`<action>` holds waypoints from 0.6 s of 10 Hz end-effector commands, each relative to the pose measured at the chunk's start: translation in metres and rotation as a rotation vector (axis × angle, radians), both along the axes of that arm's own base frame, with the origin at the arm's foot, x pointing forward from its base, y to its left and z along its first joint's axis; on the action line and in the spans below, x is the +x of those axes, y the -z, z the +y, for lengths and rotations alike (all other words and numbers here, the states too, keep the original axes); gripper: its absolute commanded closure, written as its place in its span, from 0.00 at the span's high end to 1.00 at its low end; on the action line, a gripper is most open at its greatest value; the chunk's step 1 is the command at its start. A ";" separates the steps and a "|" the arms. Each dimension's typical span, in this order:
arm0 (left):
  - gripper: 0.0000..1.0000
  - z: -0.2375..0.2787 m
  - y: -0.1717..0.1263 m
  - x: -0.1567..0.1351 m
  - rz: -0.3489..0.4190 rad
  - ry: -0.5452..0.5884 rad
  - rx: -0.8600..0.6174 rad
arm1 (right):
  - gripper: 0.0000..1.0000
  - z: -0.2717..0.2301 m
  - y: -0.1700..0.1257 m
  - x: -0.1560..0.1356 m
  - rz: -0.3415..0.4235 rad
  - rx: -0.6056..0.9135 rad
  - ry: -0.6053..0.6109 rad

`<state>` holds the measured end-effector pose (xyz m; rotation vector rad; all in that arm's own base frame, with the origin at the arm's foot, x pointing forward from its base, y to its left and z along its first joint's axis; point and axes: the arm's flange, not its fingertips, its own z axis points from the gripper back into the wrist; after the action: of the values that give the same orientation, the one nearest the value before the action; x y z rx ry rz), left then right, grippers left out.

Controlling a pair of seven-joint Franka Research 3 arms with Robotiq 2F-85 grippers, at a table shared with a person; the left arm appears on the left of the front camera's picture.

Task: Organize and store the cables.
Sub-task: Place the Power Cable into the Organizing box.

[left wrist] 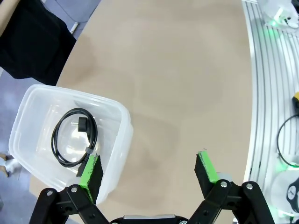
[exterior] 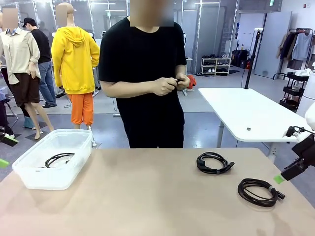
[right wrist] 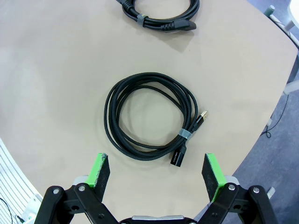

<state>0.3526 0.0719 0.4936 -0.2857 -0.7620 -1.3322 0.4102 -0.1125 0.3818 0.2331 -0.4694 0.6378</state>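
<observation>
One cable [exterior: 59, 159] is coiled in the bin [exterior: 29, 177] at the table's [exterior: 147, 196] left edge; second cable [exterior: 214, 163] and third cable [exterior: 258, 191] are laid near its right edge. Left gripper [left wrist: 148, 163] and right gripper [right wrist: 155, 161] are held apart.

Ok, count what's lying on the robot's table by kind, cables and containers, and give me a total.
Clear plastic bin: 1
Coiled black cables: 3 (cable in the bin, middle cable, right-hand cable, the last two on the bare tabletop)
Total: 4
</observation>
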 end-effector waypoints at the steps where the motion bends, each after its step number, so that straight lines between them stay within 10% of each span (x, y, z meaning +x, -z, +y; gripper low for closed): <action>1: 1.00 0.000 -0.002 0.003 0.004 0.000 0.008 | 1.00 0.001 0.000 0.001 0.007 0.014 0.023; 6: 1.00 0.000 -0.002 0.003 0.004 0.000 0.008 | 1.00 0.001 0.000 0.001 0.007 0.014 0.023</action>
<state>0.3528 0.0713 0.4936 -0.2877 -0.7631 -1.3342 0.4102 -0.1125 0.3818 0.2332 -0.4694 0.6376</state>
